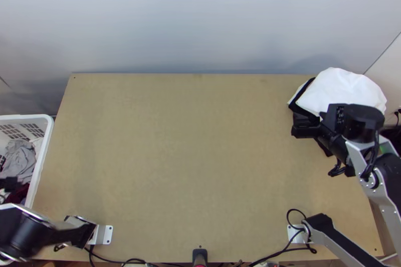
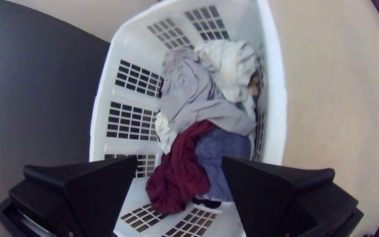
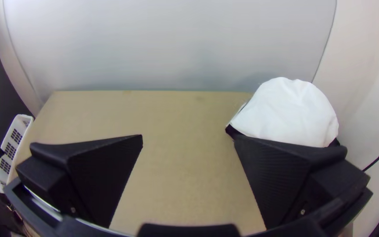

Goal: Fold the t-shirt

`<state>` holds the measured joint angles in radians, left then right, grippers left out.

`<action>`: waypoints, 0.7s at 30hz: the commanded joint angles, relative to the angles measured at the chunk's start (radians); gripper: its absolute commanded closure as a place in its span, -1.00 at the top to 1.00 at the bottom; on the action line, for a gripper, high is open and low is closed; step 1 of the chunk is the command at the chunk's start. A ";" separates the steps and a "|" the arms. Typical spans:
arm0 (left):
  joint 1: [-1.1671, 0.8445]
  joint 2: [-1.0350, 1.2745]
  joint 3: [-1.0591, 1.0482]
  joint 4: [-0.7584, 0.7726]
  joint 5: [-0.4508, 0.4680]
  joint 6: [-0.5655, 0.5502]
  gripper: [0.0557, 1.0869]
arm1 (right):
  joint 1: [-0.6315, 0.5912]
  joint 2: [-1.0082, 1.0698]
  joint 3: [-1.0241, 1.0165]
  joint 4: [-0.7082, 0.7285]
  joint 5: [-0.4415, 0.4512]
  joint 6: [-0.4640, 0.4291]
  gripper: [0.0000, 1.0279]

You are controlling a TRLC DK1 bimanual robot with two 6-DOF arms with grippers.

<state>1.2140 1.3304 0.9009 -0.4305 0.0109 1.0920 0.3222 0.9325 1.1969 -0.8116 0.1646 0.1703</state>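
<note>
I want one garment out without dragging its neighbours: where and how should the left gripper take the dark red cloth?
Best, I think, from straight above, pinching the raised folds of its wide, bunched part. The dark red cloth lies crumpled in the basket, whose walls hinder a sideways approach. Its narrow end touches the grey cloth and blue cloth, so might catch them.

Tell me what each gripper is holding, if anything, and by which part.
Nothing is held. The left gripper is open above the clothes in the white basket; the right gripper is open too, nothing between its fingers.
</note>
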 commanded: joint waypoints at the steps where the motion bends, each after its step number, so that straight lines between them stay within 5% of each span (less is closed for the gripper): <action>1: 0.134 0.377 0.144 0.050 -0.111 0.151 0.82 | 0.051 0.109 0.184 -0.106 -0.013 0.015 0.90; 21: 0.170 0.971 0.538 0.056 -0.269 0.066 0.72 | 0.057 0.327 0.527 -0.288 -0.013 0.020 0.89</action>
<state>1.3766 2.1307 1.3262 -0.3492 -0.2295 1.2003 0.3759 1.1896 1.6211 -1.0500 0.1528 0.1905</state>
